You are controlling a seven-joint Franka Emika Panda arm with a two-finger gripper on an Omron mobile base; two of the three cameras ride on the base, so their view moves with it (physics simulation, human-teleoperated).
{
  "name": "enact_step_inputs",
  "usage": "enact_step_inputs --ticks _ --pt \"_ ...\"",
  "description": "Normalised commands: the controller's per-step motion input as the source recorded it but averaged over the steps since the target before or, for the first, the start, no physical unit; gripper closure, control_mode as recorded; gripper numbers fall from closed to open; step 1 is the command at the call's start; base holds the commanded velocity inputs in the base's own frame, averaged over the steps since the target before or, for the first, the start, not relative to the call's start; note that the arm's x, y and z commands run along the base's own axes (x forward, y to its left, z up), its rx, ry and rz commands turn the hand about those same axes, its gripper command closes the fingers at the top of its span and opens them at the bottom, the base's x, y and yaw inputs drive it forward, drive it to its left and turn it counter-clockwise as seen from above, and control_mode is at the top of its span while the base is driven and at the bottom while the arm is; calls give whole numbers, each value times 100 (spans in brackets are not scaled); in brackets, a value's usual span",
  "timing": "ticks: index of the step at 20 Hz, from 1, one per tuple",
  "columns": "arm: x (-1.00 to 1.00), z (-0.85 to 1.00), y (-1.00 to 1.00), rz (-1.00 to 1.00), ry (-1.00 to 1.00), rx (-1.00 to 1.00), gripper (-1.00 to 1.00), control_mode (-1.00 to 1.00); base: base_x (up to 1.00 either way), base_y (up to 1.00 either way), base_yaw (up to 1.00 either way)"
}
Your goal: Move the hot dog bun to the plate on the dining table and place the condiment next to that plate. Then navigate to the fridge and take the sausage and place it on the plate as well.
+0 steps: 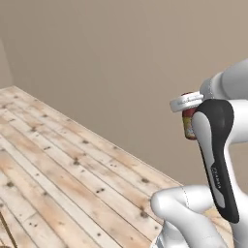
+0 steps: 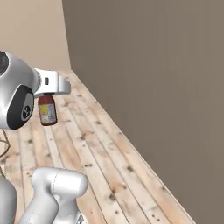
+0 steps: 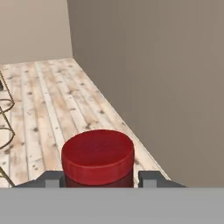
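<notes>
The condiment bottle [image 2: 47, 110], dark red with a yellow label, hangs upright in the air under the white hand, high above the wooden floor. My gripper [image 3: 99, 178] is shut on the condiment, and the bottle's round red cap [image 3: 97, 154] sits between the two dark fingertips [image 3: 149, 178] in the hand view. From the left base the condiment [image 1: 188, 124] peeks out behind the black and white forearm. The bun, the plate, the dining table, the fridge and the sausage are out of view.
A pale plank floor [image 1: 63, 169] runs to a bare beige wall [image 2: 148, 74] and a room corner [image 3: 68, 30]. Thin gold stool legs [image 3: 6, 127] stand at the left edge of the hand view.
</notes>
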Motion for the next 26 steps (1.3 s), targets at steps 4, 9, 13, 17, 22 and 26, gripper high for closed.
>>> enact_step_inputs --ticks 4,9,13,17,22,26 --pt "0 0 0 0 0 0 100 100 100 -13 57" --pt "0 0 0 0 0 0 100 100 100 -24 53" --pt "0 0 0 0 0 0 100 100 100 -36 44" --pt "0 0 0 0 0 0 100 100 100 -54 38" --pt "0 0 0 0 0 0 100 100 100 -57 38" --pt "0 0 0 0 0 0 100 100 100 -53 42"
